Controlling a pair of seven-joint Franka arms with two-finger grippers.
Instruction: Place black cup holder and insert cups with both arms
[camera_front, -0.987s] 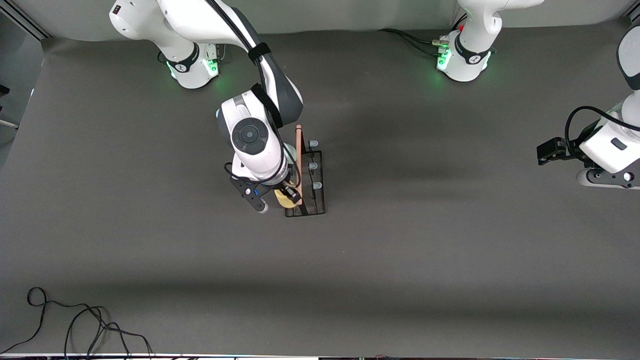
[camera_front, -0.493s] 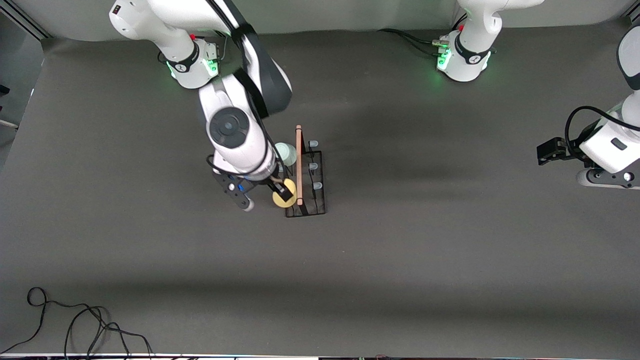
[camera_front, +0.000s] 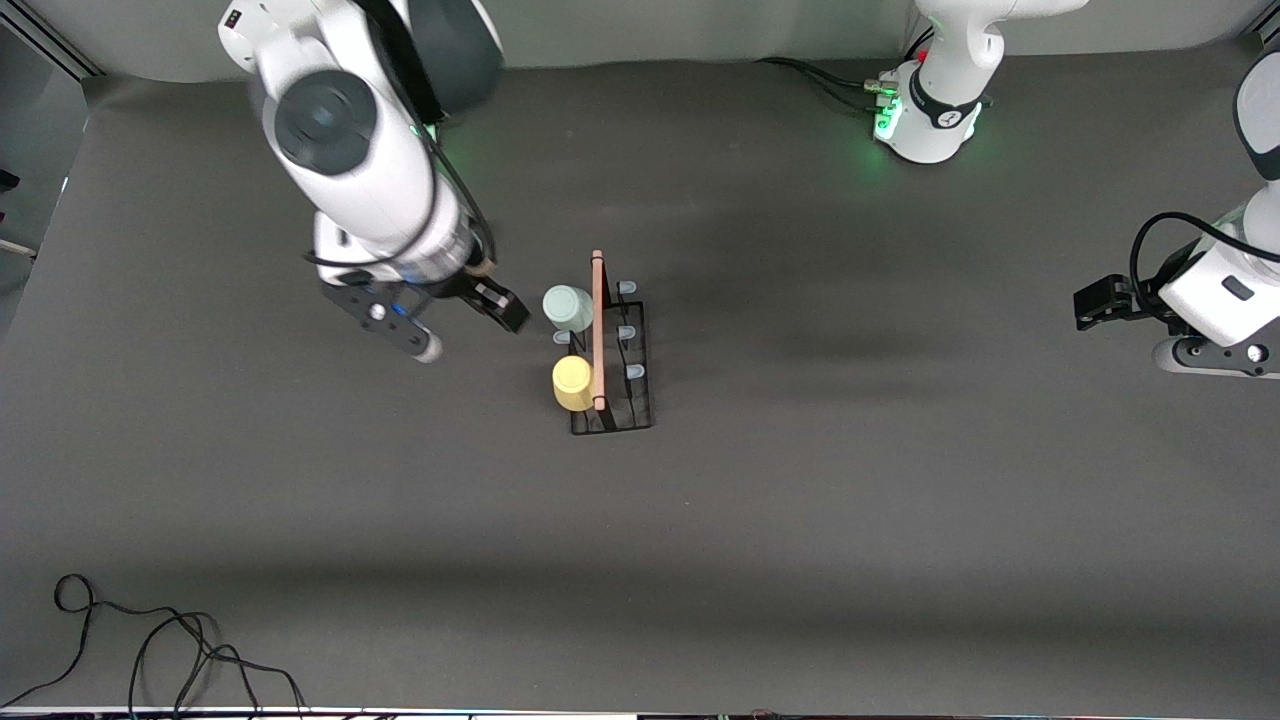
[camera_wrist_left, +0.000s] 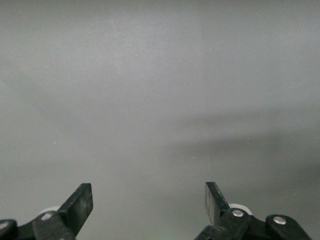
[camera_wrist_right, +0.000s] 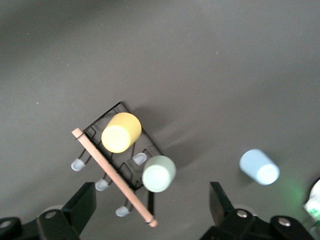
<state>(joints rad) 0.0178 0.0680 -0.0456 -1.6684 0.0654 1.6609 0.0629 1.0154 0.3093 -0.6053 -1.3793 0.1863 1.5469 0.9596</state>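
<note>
The black cup holder (camera_front: 640, 400) stands mid-table, its wooden rod (camera_front: 597, 330) along the top. A pale green cup (camera_front: 568, 307) and a yellow cup (camera_front: 572, 384) sit upturned on its pegs on the side toward the right arm's end, the yellow one nearer the camera. My right gripper (camera_front: 465, 328) hangs open and empty over the table beside them. The right wrist view shows the holder (camera_wrist_right: 107, 120), the yellow cup (camera_wrist_right: 121, 132), the green cup (camera_wrist_right: 158, 173) and a light blue cup (camera_wrist_right: 259, 167) apart on the table. My left gripper (camera_front: 1085, 305) waits open at the left arm's end.
Three bare pegs (camera_front: 627, 331) line the holder's side toward the left arm's end. A loose black cable (camera_front: 150, 640) lies at the near corner on the right arm's end. The left wrist view shows only bare grey table (camera_wrist_left: 160, 100) past the open left gripper (camera_wrist_left: 149, 200).
My right gripper let go of the yellow cup on its peg, opened, and rose away toward the right arm's base. The left arm has not moved.
</note>
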